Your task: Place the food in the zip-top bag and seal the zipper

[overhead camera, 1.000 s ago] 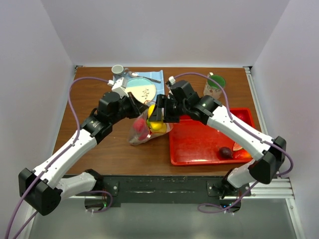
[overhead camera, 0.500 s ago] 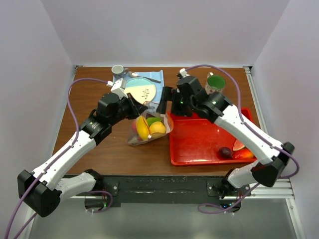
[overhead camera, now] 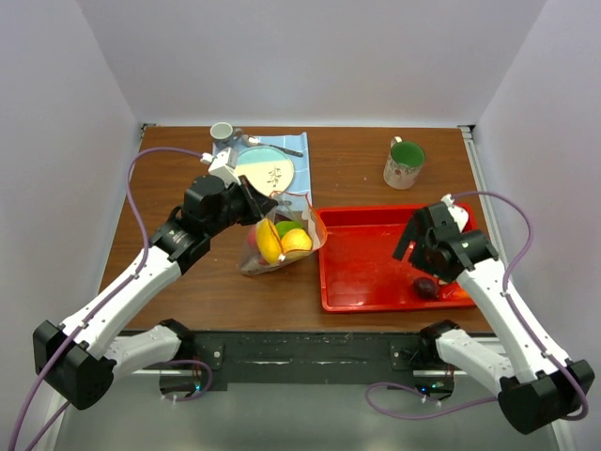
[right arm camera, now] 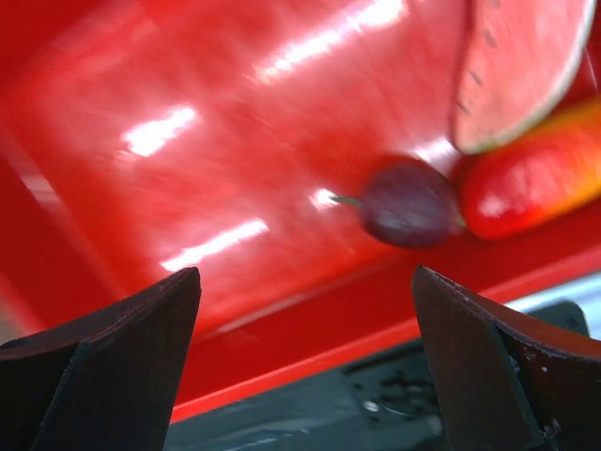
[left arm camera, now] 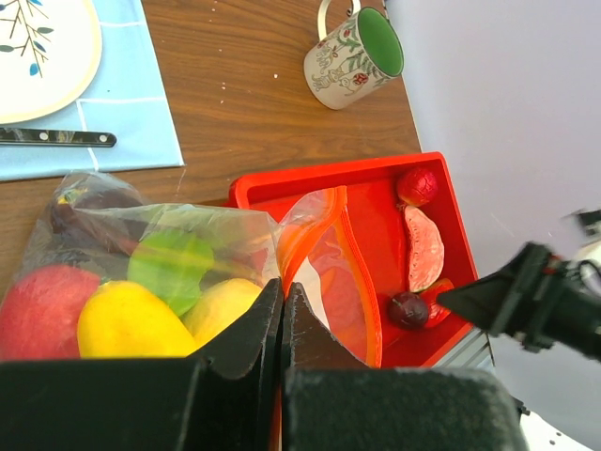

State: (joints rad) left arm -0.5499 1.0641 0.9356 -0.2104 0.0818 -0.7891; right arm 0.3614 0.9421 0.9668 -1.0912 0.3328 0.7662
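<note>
The clear zip-top bag (overhead camera: 280, 242) lies left of the red tray (overhead camera: 366, 277) and holds yellow, orange, green and red food. My left gripper (overhead camera: 266, 209) is shut on the bag's mouth edge and holds it up. In the left wrist view, the gripper (left arm camera: 282, 287) pinches the plastic beside the red zipper (left arm camera: 364, 282), and the mouth gapes. My right gripper (overhead camera: 418, 249) is open and empty above the tray's near right part. A dark purple piece (right arm camera: 408, 202) lies beyond the gripper (right arm camera: 305, 282), next to a pink slice (right arm camera: 516, 66) and a red-orange piece (right arm camera: 535, 178).
A flowered mug with a green inside (overhead camera: 404, 162) stands behind the tray. A plate (overhead camera: 268, 171) on a blue cloth, a knife (left arm camera: 56, 137) and a small cup (overhead camera: 222, 132) are at the back left. A red round piece (left arm camera: 416, 185) lies in the tray's far right corner.
My right gripper held a yellow piece at the bag's mouth, let it go into the bag, then swung right and near over the tray. The left gripper has not moved.
</note>
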